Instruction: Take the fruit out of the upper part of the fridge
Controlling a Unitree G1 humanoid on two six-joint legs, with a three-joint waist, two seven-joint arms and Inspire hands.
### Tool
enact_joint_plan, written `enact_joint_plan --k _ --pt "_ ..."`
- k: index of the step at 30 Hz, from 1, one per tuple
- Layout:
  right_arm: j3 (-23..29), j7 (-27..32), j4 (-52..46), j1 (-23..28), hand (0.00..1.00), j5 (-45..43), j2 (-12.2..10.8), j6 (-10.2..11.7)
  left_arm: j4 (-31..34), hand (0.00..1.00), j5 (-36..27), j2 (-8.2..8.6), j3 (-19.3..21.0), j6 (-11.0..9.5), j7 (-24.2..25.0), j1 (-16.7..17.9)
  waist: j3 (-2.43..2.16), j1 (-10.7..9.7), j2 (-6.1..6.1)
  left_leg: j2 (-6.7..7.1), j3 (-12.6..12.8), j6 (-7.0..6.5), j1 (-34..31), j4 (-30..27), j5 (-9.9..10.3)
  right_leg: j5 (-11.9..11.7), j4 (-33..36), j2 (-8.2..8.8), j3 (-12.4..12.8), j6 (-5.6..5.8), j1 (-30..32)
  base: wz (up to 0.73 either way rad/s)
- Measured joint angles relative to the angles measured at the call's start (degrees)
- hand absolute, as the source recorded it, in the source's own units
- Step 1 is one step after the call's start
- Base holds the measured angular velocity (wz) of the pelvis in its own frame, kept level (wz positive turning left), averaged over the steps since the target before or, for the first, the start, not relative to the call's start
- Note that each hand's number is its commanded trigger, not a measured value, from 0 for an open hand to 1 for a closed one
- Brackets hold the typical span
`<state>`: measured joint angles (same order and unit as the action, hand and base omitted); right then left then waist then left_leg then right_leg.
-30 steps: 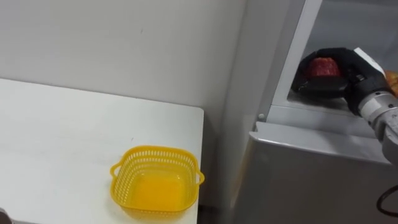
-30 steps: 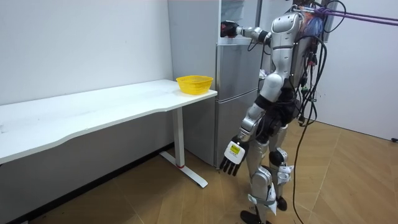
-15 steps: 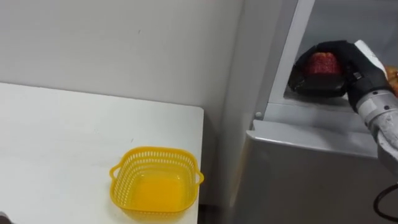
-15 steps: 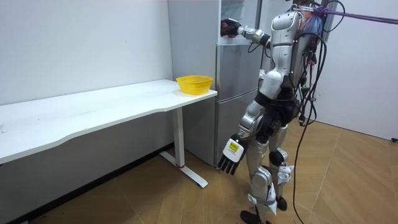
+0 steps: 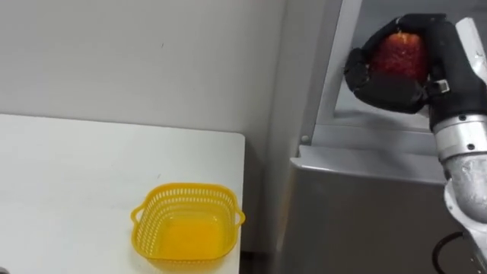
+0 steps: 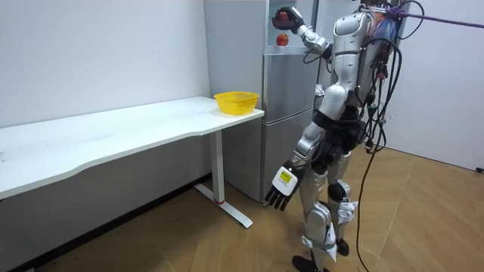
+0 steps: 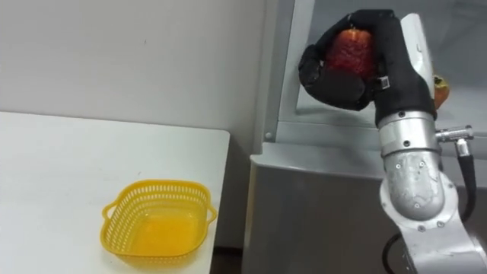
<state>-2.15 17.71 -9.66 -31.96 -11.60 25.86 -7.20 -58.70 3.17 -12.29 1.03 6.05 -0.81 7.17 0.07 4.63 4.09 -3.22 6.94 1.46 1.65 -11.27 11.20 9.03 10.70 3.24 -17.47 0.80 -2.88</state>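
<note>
one hand, the right hand (image 5: 447, 59), is seen curled round a red fruit (image 5: 399, 55); the fruit is gripped between thumb and fingers, with its upper face left showing. hand and fruit are held up at the mouth of the upper compartment (image 5: 346, 84) of the grey fridge (image 5: 365, 213), above the compartment's lower ledge and not touching it. behind the wrist, inside the compartment, a reddish-orange thing (image 7: 440, 91) is partly seen; what it is cannot be told. below the ledge, the fridge's lower door is shut.

to the left of the fridge, a white table (image 5: 76, 175) is set against the pale wall (image 5: 137, 53), with its end just beside the fridge. a yellow basket (image 5: 186, 228) is placed on that end of the table, near the front corner, well below the held fruit.

in the room view, the robot is seen standing upright before the fridge, with the right arm reaching up to the compartment. the left hand (image 6: 280, 192) is hung low beside the thigh, with fingers straight and nothing held.
</note>
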Motion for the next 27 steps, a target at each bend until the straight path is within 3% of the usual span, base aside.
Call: enact_joint_plan --k 6,11,16,23,27 --pt "-1.16 4.65 -6.89 3.13 1.0 -8.82 -1.58 3.01 -1.47 0.0 -0.19 0.14 -0.09 -0.97 -0.28 -0.47 0.11 0.3 -0.18 -0.03 -0.02 0.0 -0.03 0.39 0.02 -0.03 0.05 -0.05 -0.05 -0.04 0.04 0.0" --pt "-1.4 7.93 -9.4 4.51 1.0 -15.21 -5.34 5.55 -3.09 0.0 -0.26 0.18 -0.11 -1.96 -0.72 -0.66 0.04 0.35 -0.32 -0.03 0.12 0.0 -0.04 0.06 0.02 -0.03 0.05 -0.04 -0.02 -0.05 0.06 0.0" --pt "-4.56 8.83 -10.72 4.5 1.0 -17.27 -6.07 7.21 -4.56 0.0 -0.12 0.13 -0.73 -2.49 -0.78 -1.09 -0.15 0.48 -0.53 -0.04 0.31 0.0 0.09 0.39 0.01 -0.03 0.02 -0.03 -0.03 -0.05 0.09 0.0" --pt "-9.49 7.33 -15.06 4.51 1.0 -20.8 -5.97 7.9 -5.45 0.0 0.44 0.01 -1.37 -2.85 -0.22 -2.25 -0.36 0.57 -0.34 -0.03 0.24 0.01 0.09 0.52 0.0 -0.03 -0.07 -0.06 0.0 -0.04 0.11 0.0" --pt "-12.81 5.01 -16.43 4.51 1.0 -24.36 -5.93 10.56 -5.97 0.0 1.53 -0.29 -1.57 -4.58 0.33 -2.75 -0.76 0.8 0.31 -0.01 0.22 0.0 0.35 0.48 -0.02 -0.03 -0.07 -0.04 -0.04 -0.04 -0.12 0.0"
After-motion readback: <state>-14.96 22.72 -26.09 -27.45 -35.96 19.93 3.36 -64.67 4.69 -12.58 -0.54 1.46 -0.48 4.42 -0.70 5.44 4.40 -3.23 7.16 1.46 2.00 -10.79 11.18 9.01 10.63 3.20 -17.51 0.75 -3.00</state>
